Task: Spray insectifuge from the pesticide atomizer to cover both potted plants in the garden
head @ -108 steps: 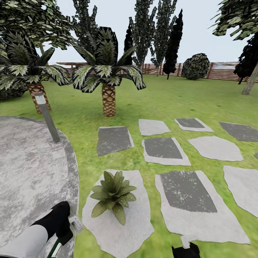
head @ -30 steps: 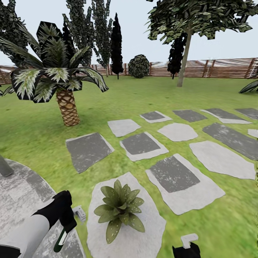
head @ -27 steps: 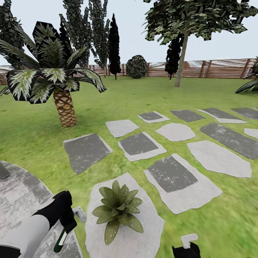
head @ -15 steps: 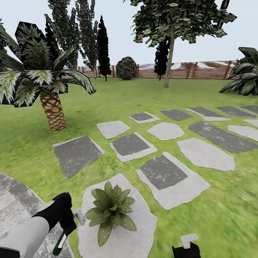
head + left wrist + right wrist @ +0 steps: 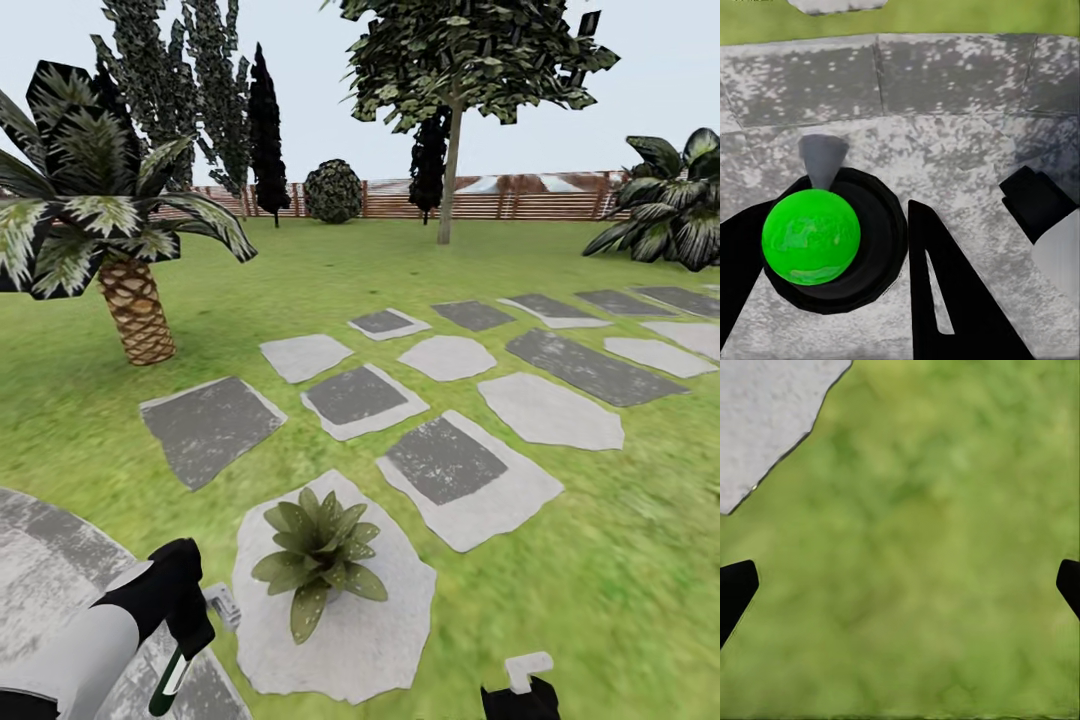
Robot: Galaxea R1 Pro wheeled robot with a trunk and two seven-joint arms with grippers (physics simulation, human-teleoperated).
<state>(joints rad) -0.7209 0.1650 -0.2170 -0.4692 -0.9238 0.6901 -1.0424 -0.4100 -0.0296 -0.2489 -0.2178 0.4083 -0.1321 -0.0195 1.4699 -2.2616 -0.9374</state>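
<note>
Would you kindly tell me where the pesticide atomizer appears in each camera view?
Head view: pesticide atomizer at lower left, hanging from the left claw.
Left wrist view: its bright green end sits between the claw's fingers.
Right wrist view: lawn and a stepping stone corner.
Shared landmark: grey patio, beneath the bottle.

- The patio [image 5: 40, 560] looks like rough mottled grey stone, matt, with joint lines between slabs visible in the left wrist view.
- The stepping stones [image 5: 545, 412] are flat matt stone, some pale grey, some with dark speckled patches.
- The lawn [image 5: 620, 560] is soft matt green turf, blotchy in tone.
- The fence [image 5: 520, 198] is brown slatted wood.
- The palm trunk [image 5: 138, 310] has a scaly, tan, woven-looking bark.
- The potted plant [image 5: 318, 556] has smooth dull green leaves flecked white.
- The pesticide atomizer [image 5: 811, 235] shows a glossy bright green rounded surface, plastic-looking.
- The left gripper [image 5: 862, 289] is matt black, smooth.
</note>
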